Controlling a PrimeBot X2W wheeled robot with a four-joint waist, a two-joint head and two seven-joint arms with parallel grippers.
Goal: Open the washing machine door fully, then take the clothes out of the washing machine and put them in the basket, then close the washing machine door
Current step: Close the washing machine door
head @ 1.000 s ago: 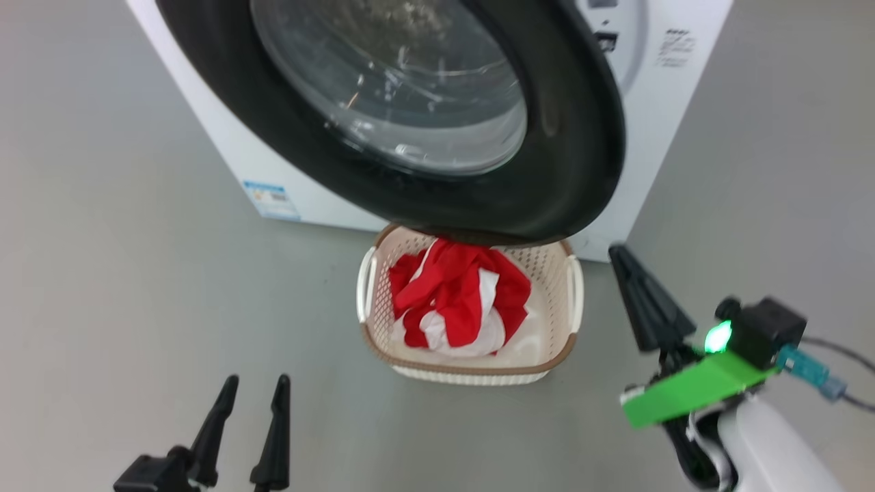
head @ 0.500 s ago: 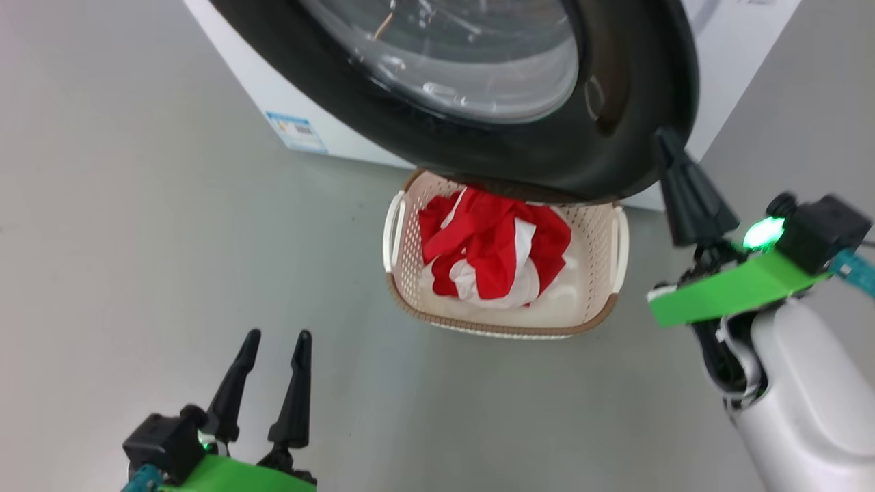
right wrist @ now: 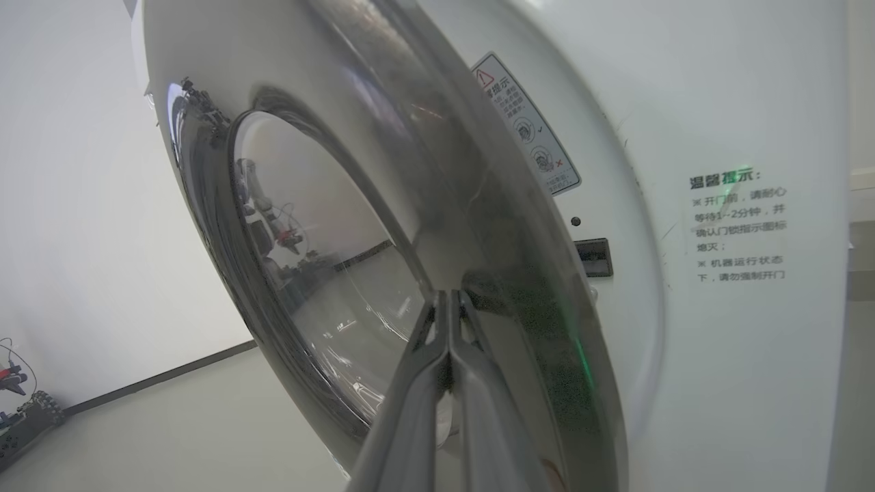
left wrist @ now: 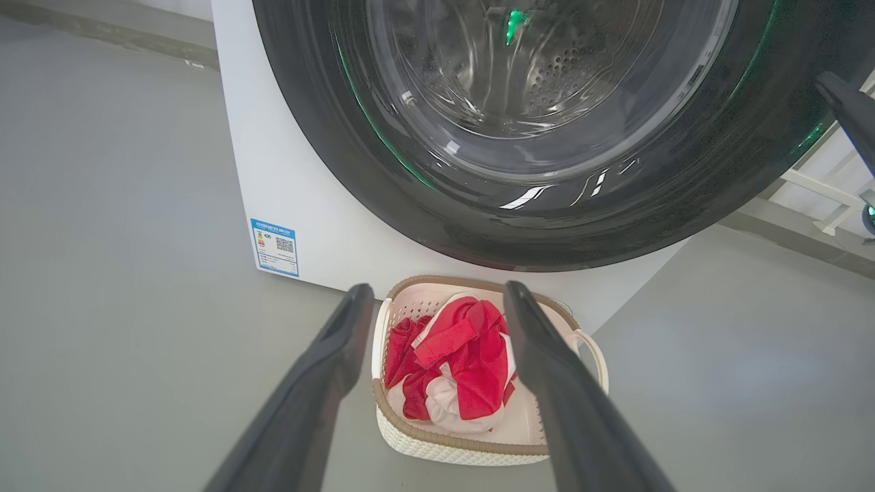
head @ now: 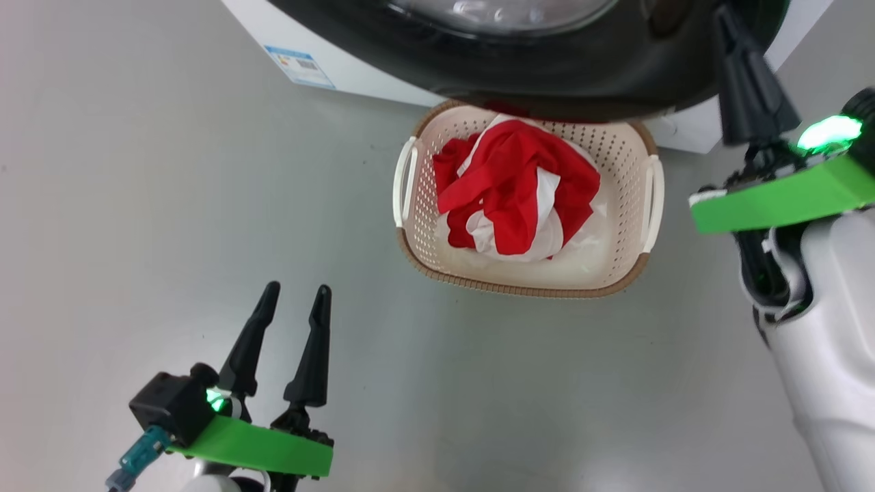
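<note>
The washing machine door [head: 547, 75], a wide black rim around clear glass, stands partly swung out from the white washing machine [head: 273, 34] and overhangs the far end of the basket [head: 519, 283]. The red and white clothes [head: 519, 184] lie bundled in the basket. My right gripper [head: 726, 17] is shut and empty, tips at the door's right rim. In the right wrist view, the right gripper [right wrist: 448, 295] rests on or just off the door's [right wrist: 519, 307] outer face. My left gripper [head: 297, 290] is open and empty above the floor, left of and nearer than the basket.
Grey floor surrounds the basket [left wrist: 465, 447]. A gap shows between the door's edge and the machine's white front [right wrist: 718, 342], where a dark latch slot [right wrist: 593, 257] sits. A blue label [head: 299, 65] marks the machine's lower left corner.
The head view has shifted, so the machine sits higher in frame. My right gripper has moved forward from beside the basket up to the door's right rim. Both grippers kept their states.
</note>
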